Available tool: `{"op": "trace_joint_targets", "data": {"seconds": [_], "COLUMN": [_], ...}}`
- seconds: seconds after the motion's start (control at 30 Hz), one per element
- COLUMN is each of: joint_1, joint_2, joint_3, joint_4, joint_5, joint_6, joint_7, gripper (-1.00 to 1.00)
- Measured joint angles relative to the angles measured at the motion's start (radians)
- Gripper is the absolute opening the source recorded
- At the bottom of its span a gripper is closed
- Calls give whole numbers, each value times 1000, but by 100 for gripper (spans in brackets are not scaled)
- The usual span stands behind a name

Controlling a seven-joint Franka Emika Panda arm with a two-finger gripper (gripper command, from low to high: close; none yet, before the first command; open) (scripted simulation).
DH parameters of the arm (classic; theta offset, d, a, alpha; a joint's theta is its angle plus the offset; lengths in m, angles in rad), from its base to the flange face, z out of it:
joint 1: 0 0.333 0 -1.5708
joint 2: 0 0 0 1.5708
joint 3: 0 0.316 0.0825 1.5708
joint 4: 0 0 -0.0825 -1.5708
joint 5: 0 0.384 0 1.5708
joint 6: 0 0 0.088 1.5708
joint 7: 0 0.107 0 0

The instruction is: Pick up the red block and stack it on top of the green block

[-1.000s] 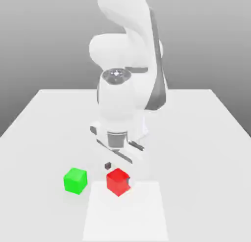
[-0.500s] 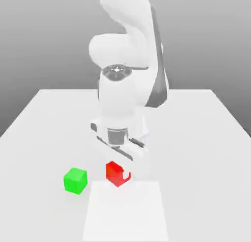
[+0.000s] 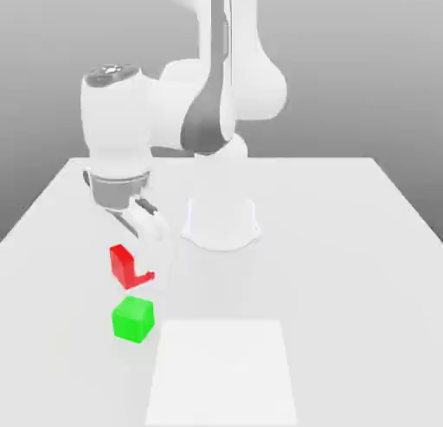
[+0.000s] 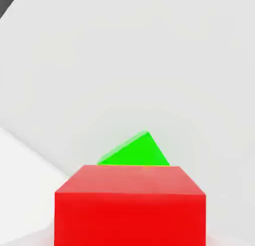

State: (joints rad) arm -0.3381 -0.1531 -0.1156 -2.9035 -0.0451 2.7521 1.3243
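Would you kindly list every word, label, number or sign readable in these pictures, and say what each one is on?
None: no text, label, brand, number or sign is readable.
Red block: plain matte faces, no marking.
Green block: plain faces, no marking.
Arm and table: plain white, no lettering.

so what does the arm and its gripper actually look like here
The arm is glossy white with rounded, bulbous links and dark grey curved bands at the joints. The wrist link carries a grey circular cap on top and a grey collar beneath it. The gripper is a white body with pale fingers. No cables or markings show.
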Motion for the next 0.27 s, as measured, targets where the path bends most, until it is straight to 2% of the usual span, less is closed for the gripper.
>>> {"op": "trace_joint_targets", "data": {"seconds": [0.13,0.17,0.27], "joint_1": [11,8,11], "joint_2": [140,172,172], "joint_3": [-3,4,4], "joint_4": [6,7,7], "joint_5": [42,56,56], "joint_6": [134,164,164], "joint_7": [-31,-41,-41], "gripper": [-100,100,100]}}
